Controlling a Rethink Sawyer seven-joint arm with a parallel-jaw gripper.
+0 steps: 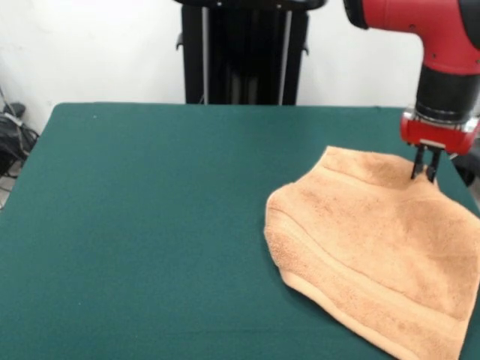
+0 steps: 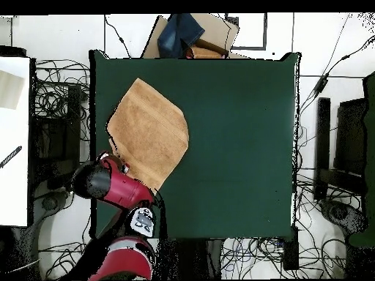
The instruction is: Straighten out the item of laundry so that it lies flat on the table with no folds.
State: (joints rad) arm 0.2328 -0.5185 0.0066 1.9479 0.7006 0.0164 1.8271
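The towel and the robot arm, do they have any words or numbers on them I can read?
None can be read.
The towel shows only a plain woven band, no label.
The red arm and the gripper show no writing in either view.
The green table has no signs.

The dark green table [image 1: 150, 225] carries only the orange-tan towel [image 1: 375, 255], lying near one corner.
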